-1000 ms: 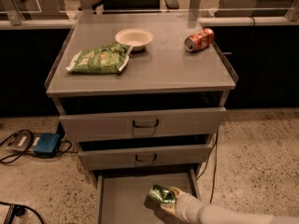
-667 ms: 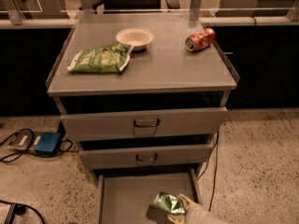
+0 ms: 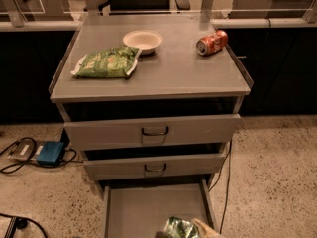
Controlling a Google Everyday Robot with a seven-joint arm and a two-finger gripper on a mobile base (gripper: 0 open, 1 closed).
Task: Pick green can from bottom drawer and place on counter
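The green can [image 3: 177,226] is shiny and crumpled, at the bottom edge of the camera view, over the front of the open bottom drawer [image 3: 143,207]. My gripper [image 3: 185,232] is shut on it, with only its pale tip showing at the frame's lower edge; the arm is out of view. The can looks lifted off the drawer floor. The counter [image 3: 178,73] is the grey cabinet top above.
On the counter lie a green snack bag [image 3: 105,62], a white bowl [image 3: 142,39] and a red-orange can [image 3: 212,42] on its side. Two upper drawers [image 3: 153,131] stand slightly open. A blue box [image 3: 49,152] with cables is on the floor at the left.
The gripper with the green can has moved toward the bottom edge of the view. The counter items have not moved.
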